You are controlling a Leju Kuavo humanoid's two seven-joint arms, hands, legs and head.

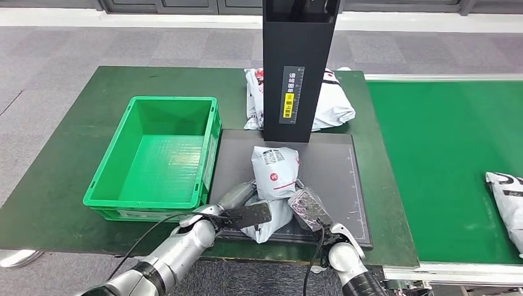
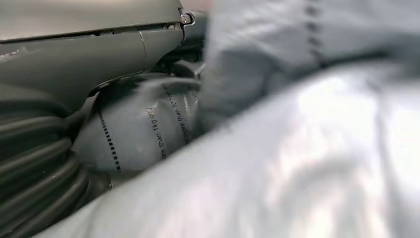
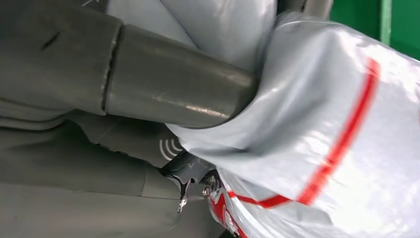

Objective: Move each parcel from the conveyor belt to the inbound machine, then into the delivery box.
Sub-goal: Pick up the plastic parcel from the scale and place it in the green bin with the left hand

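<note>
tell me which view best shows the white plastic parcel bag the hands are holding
The head view: the white plastic parcel bag shows whole on the dark scanner plate, between the left hand and right hand. The left wrist view gives blurred grey film; the right wrist view shows a red-striped patch against the thumb.

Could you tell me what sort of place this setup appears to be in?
Probably a parcel-sorting station or a mock-up of one: a green conveyor belt carrying a grey plastic mailer bag, a black scanning tower over a dark mat, and an empty green plastic crate.
</note>
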